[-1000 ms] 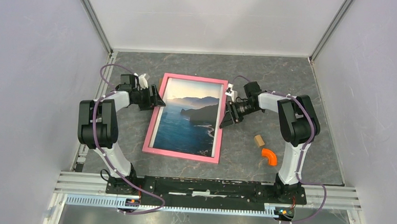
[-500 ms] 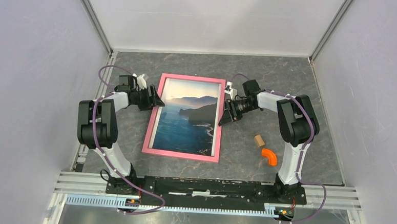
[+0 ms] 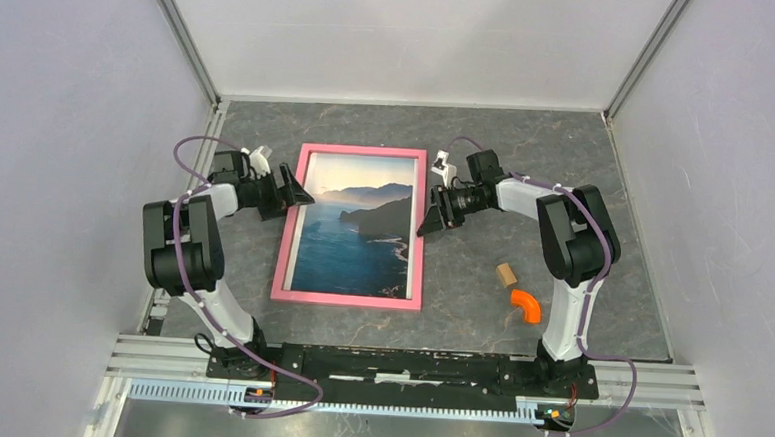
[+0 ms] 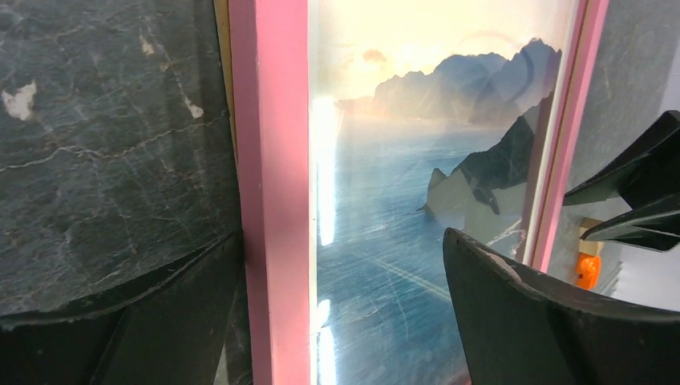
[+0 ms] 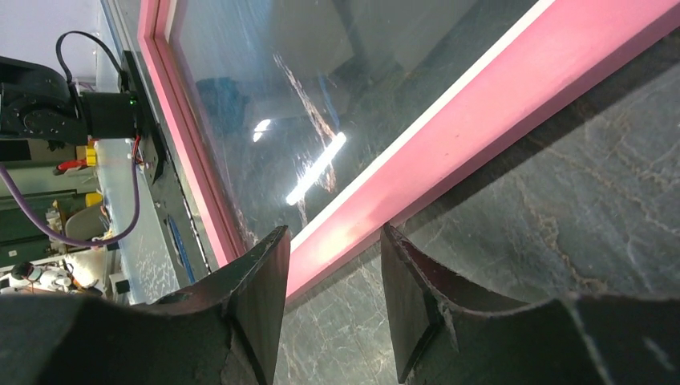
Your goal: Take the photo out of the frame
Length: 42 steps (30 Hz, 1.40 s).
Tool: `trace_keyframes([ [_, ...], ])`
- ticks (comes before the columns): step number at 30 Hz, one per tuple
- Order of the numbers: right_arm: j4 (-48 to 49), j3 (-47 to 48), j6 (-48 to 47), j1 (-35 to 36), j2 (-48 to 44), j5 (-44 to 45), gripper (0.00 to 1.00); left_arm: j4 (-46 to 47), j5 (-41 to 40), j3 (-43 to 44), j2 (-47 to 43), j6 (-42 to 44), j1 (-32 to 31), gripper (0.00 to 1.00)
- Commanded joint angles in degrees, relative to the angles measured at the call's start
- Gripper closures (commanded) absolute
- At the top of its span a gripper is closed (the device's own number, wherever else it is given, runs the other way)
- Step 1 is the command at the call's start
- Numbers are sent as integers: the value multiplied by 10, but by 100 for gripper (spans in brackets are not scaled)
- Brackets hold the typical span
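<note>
Two small pieces nearest, at 4 o'clock: curved orange elbow (image 3: 526,305), squarish wooden block (image 3: 506,275). Flat on grey marbled worktop (image 3: 468,143), rectangular pink-rimmed frame (image 3: 345,299), glossy sea-and-cliff photo (image 3: 352,237) inside. Farther, left fingers (image 3: 300,189) at 10 o'clock released wide astride left rim; right fingers (image 3: 430,216) at 2 o'clock half-parted, grip unclear.

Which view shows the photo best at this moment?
Top external: the whole photo shows, sea, cliffs and sky, inside the pink frame. Left wrist shows only its upper part, close, with glare. Right wrist sees it at a grazing angle, washed out by reflections.
</note>
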Motion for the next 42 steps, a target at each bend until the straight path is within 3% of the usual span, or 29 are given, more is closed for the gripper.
trace_keyframes([
  [1,54,26,20,4,2,-10,49,-29,19,-19,30,-34,30,0],
  [4,35,25,0,0,5,5,49,-10,80,-21,57,-62,60,3],
  [10,-3,9,-34,-45,7,28,45,-61,70,-16,61,-5,68,1],
  [16,22,-14,-9,-19,2,-11,44,-97,123,-4,101,18,61,0],
  [20,28,3,-2,-1,27,-10,42,-47,166,-23,74,-15,50,11],
  [23,23,14,-3,-1,31,4,40,-45,131,-32,13,-15,31,24],
  [28,14,32,-2,-2,28,80,49,-57,44,-33,-80,-7,-30,28],
  [32,24,30,2,-2,11,154,54,-74,-71,-18,-115,0,-73,46],
  [39,19,80,7,-1,22,208,59,-87,-104,39,-53,-3,-81,50],
  [42,20,98,6,-1,39,214,61,-82,-114,68,-9,-3,-80,47],
])
